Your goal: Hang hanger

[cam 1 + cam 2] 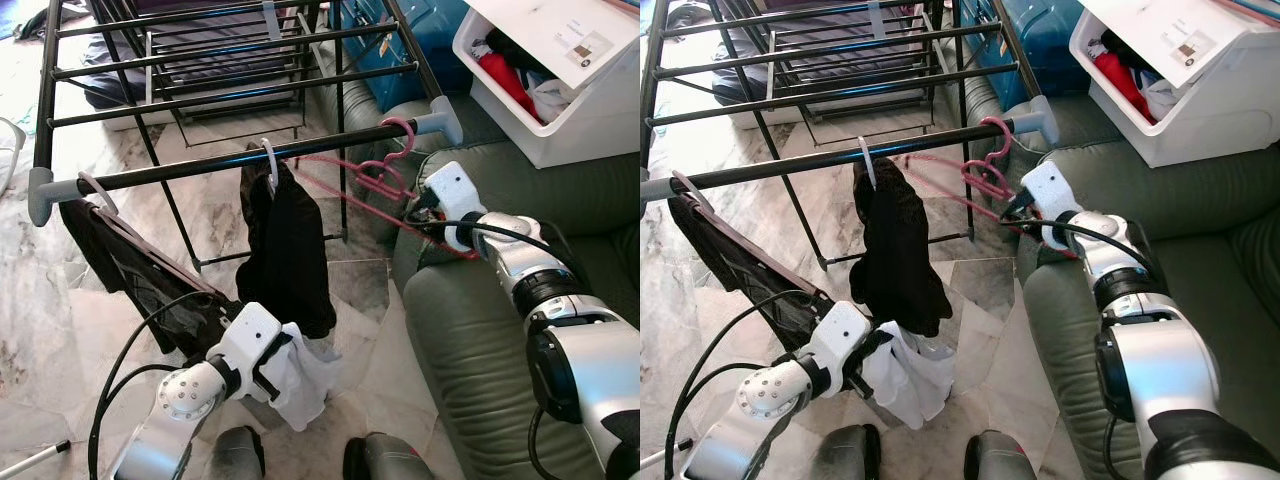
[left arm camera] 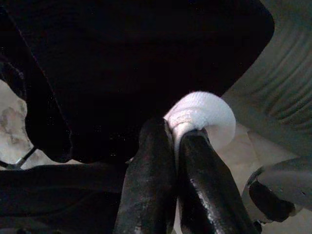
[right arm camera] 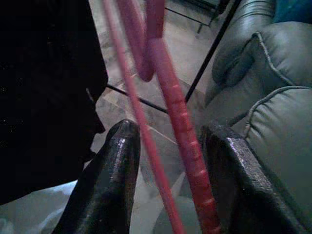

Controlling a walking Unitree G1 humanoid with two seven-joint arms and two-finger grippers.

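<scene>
Right claw (image 3: 168, 161): raised beside the near end of the drying rack's front rail (image 1: 240, 160), at the edge of the green sofa (image 1: 470, 350). Its two black fingers (image 3: 105, 185) stand apart, and the pink hanger (image 1: 385, 170) runs between them. In the right wrist view two pink bars of the hanger pass through the gap; whether either finger touches them cannot be told, and no clamping is evident. The hanger's hook sits over the front rail just above and ahead of this claw, close to the rail's grey end cap (image 1: 440, 118). The hanger's lower bar slants down toward the claw.

Left claw (image 2: 175, 161): low, below the rail and well apart from the right claw. Its fingers are closed tight on a fold of white cloth (image 1: 305, 380), which bulges out just past the fingertips. A black garment (image 1: 285, 250) hangs directly above and ahead of this claw from a white hanger (image 1: 268, 160) on the same rail. A second dark garment (image 1: 130, 270) hangs further along the rail, on the far side of the left claw from the sofa.

Beyond the right claw, a white bin (image 1: 560, 130) holding clothes rests on the sofa. The floor (image 1: 60, 330) is marbled tile.
</scene>
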